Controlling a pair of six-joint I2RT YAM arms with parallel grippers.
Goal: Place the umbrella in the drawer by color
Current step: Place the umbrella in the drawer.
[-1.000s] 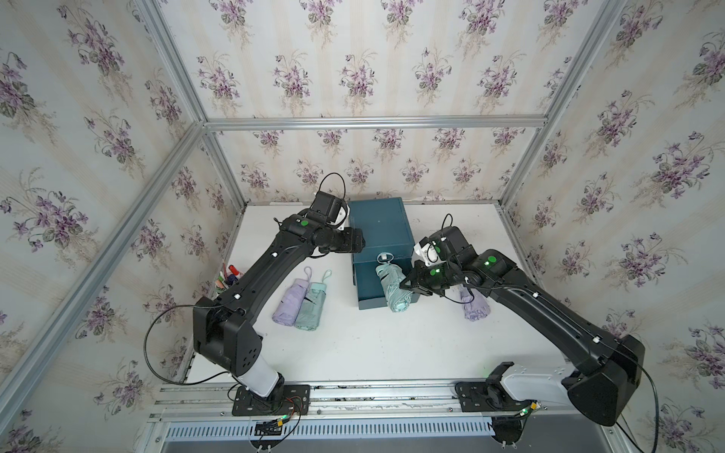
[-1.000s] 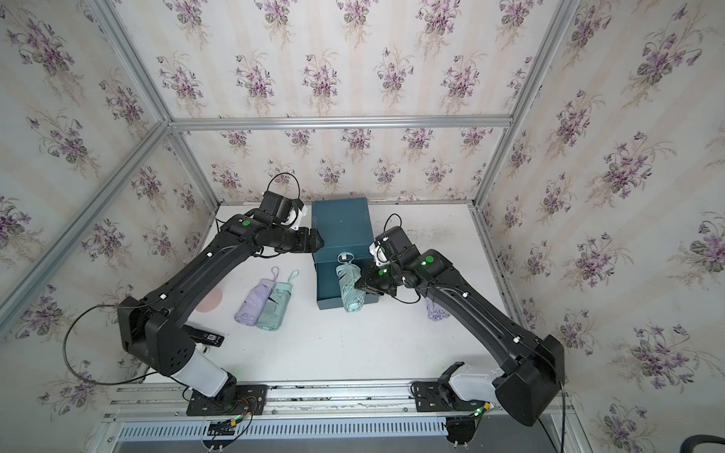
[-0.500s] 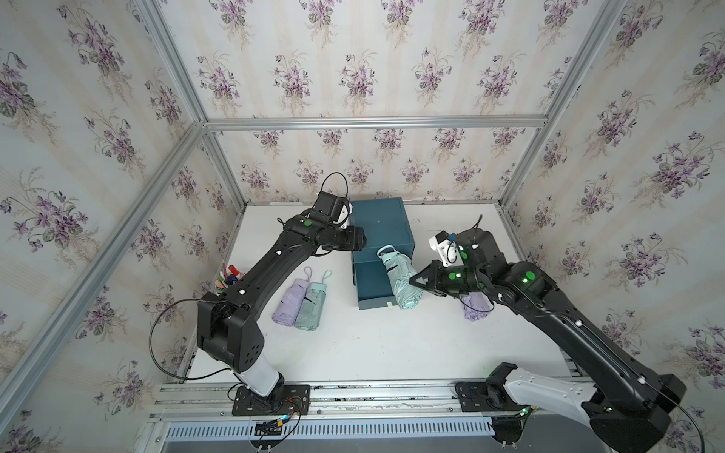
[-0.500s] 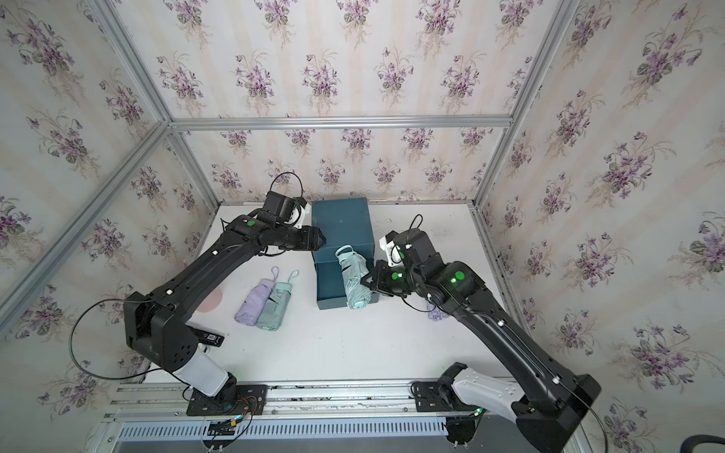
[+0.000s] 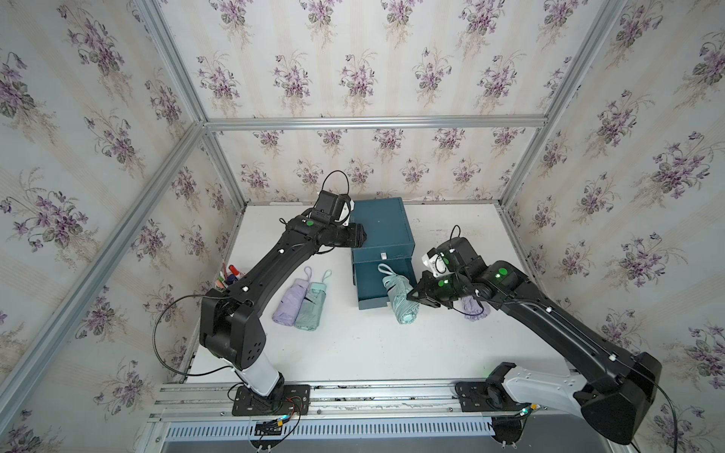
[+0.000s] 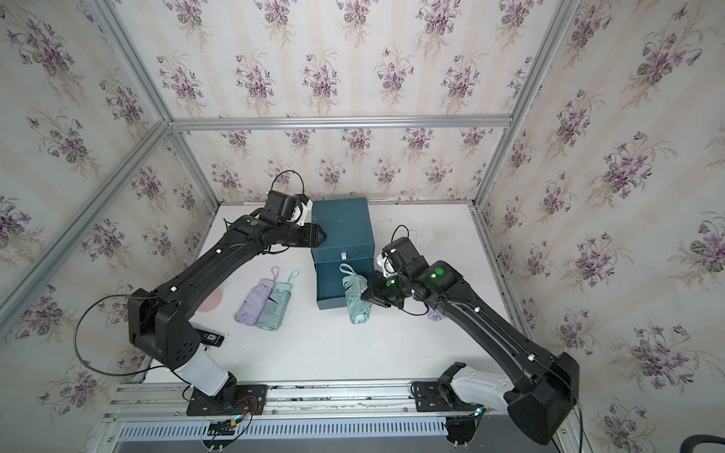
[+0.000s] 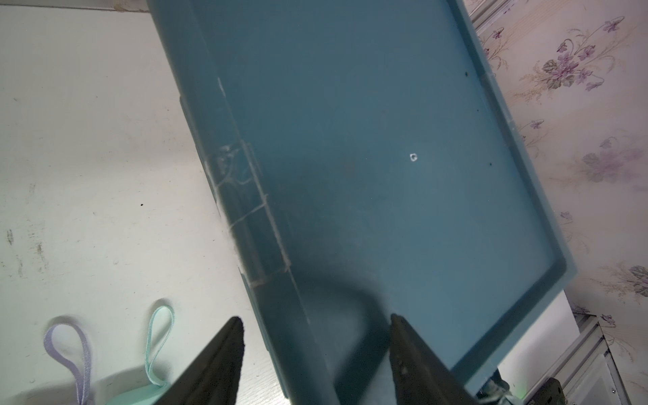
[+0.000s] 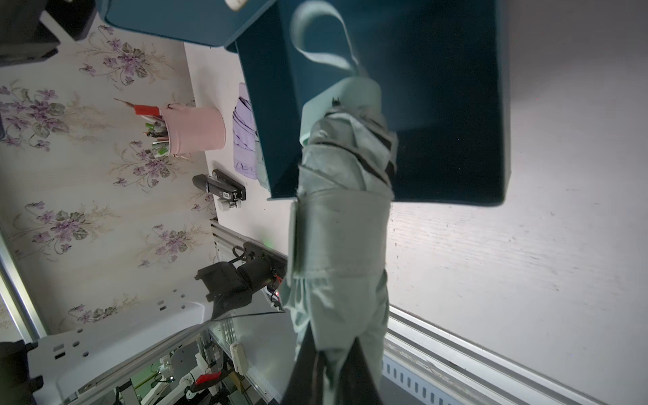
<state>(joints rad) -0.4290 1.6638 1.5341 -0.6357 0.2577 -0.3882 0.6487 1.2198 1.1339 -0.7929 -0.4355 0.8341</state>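
**A:** What are the right jaws doing?

**B:** They're pressed nearly together, pinching the canopy end of the mint-green folded umbrella (image 8: 340, 228). Its handle end and strap loop (image 5: 386, 270) point into the open lower drawer (image 5: 370, 304) of the dark teal drawer cabinet (image 5: 382, 223). The umbrella hangs tilted, off the white worktop (image 5: 372, 353). It is partly over the drawer and partly past the drawer's front wall. I can't tell whether it touches that wall.

**A:** Why grip it at that end?

**B:** My guess is that going in handle first lets it slide in lengthwise. The drawer looks barely long enough for it.

**A:** And the left jaws?

**B:** They're spread, with the cabinet's top edge between them on the side away from the right arm. I judge they're there to brace the cabinet. Contact isn't clear.

**A:** What else is around?

**B:** A lilac folded umbrella (image 5: 288, 304) and a second mint-green folded umbrella (image 5: 310, 308) lie touching, side by side, beside the drawer. Another lilac umbrella (image 5: 474, 308) is half hidden under the right arm. A pink pen cup (image 8: 196, 131) and a black stapler-like device (image 6: 212, 337) sit at the worktop's edge, well clear.

**A:** Any obstacles?

**B:** There's the front wall, and the closed upper drawer (image 5: 383, 256) overhangs the back.
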